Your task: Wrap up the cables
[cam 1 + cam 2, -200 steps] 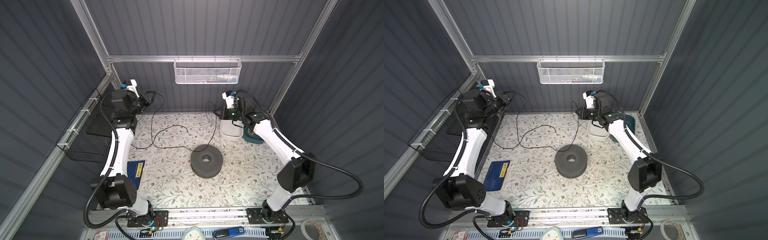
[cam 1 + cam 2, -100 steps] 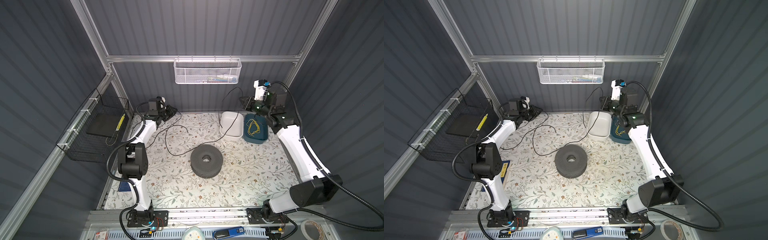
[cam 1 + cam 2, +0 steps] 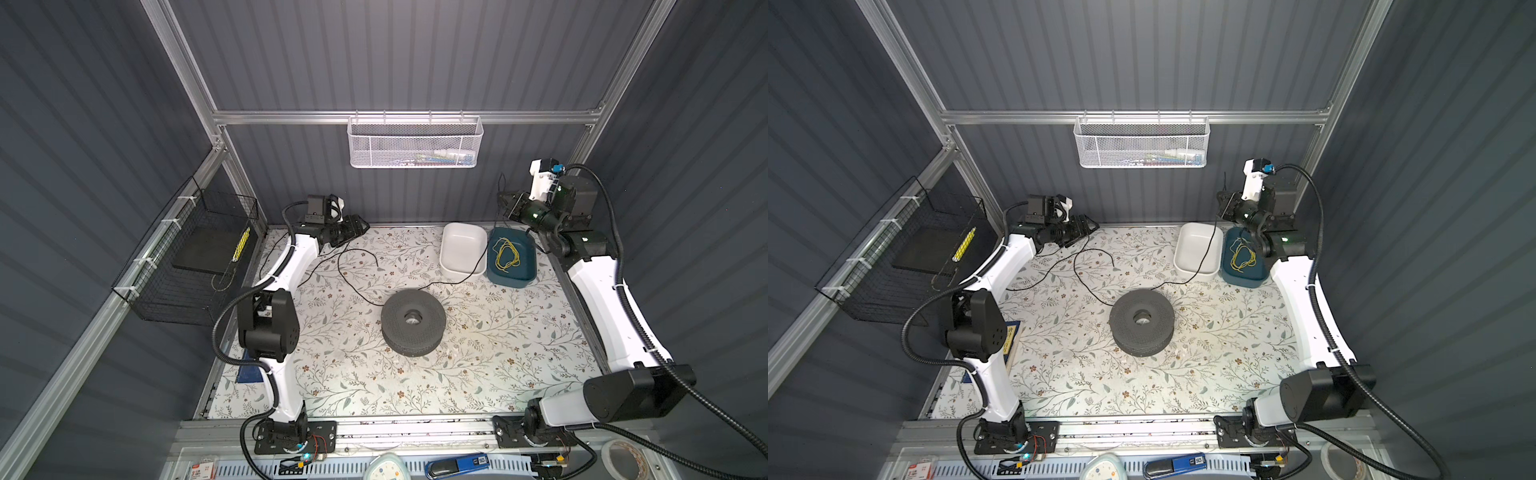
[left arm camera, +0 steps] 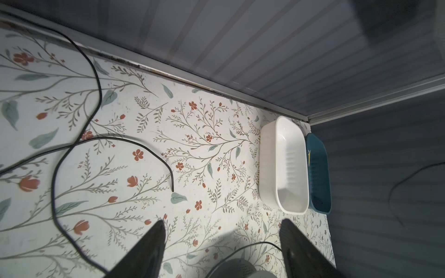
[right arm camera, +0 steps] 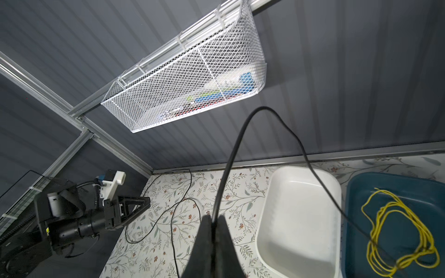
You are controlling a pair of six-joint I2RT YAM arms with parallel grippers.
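Observation:
The cables are one thin black cord [image 3: 453,283] [image 3: 1096,249]. It curls over the flowered mat at the back left, meets the grey spool [image 3: 413,322] [image 3: 1141,322] mid-table, then rises over the white bin. My right gripper [image 3: 505,203] [image 5: 214,217], raised in the back right corner, is shut on the cord [image 5: 231,156]. My left gripper [image 3: 363,226] [image 4: 222,223] hangs low at the back left, open, with nothing between its fingers. The cord's free end [image 4: 173,191] lies on the mat ahead of it, and the spool [image 4: 237,268] shows below the jaws.
A white bin [image 3: 457,245] and a teal bin [image 3: 523,276] holding a yellow wire loop [image 3: 505,255] stand at the back right. A white mesh basket [image 3: 415,143] hangs on the back wall. A black wire basket [image 3: 191,257] hangs on the left wall.
My left gripper came down from high on the left, opened and let the cord drop onto the mat. My right arm swung to the back right corner with the cord.

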